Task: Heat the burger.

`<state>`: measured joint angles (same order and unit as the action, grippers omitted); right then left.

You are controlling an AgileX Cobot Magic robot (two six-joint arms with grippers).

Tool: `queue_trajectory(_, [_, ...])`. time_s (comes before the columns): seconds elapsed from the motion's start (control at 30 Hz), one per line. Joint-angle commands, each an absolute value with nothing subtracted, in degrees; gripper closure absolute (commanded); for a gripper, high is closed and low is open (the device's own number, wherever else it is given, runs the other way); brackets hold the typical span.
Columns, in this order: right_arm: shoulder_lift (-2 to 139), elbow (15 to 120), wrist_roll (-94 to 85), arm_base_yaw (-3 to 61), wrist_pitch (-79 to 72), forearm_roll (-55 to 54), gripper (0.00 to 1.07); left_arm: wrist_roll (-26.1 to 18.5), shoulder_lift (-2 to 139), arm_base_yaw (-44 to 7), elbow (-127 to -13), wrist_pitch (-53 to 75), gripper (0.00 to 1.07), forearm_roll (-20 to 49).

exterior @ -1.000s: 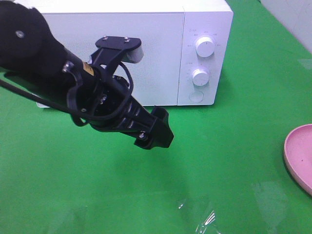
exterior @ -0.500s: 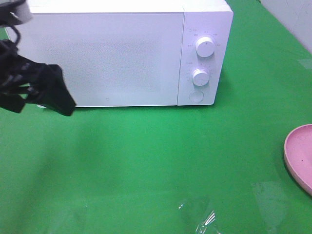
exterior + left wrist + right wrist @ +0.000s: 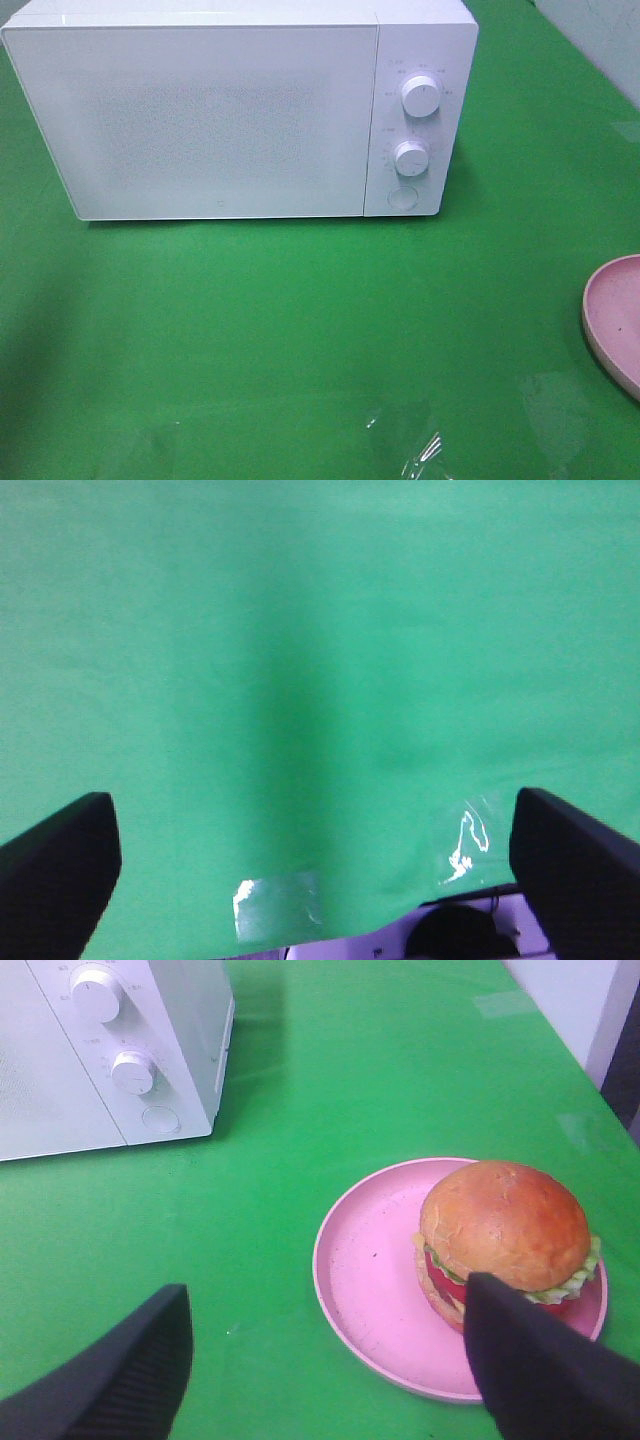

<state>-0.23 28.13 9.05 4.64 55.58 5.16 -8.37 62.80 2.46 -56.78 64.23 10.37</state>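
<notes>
Your burger [image 3: 505, 1228] sits on the pink plate [image 3: 370, 1290], toward one side of it rather than centred, so the plate's bare part faces the microwave [image 3: 230, 110]. The microwave stands at the back of the green desk [image 3: 300, 330] with its door closed, which means nothing can go in until you open it. The plate lies well apart from the oven, off to the right; in the high view only its rim shows at the edge.

Your right claw [image 3: 325, 1360] is released, its two dark fingers spread wide and holding nothing. It hangs well to the left of the plate, by the microwave's near right corner, and no finger overlaps the burger in the wrist view. That spread looks wide enough to take the bun.

Your left claw [image 3: 315, 865] is likewise released and empty, over bare green desk, with no burger in its view.
</notes>
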Motion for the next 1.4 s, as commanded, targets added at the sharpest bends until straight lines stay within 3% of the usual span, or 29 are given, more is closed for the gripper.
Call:
queue_trajectory(0.03, [-1.72,28.07,8.19,4.35,55.18,5.21,0.34,-7.85,59.3,3.72,-55.23,64.4,0.08,10.37])
queue_trajectory(0.57, [-1.72,28.07,8.19,4.35,55.18,5.21,0.34,-7.91,30.42,4.35,-31.46,60.05,0.08,10.6])
queue_trajectory(1.4, [-1.72,28.07,8.19,4.35,55.18,5.21,0.34,-6.99,4.47,4.35,-29.68,61.48,0.09,9.8])
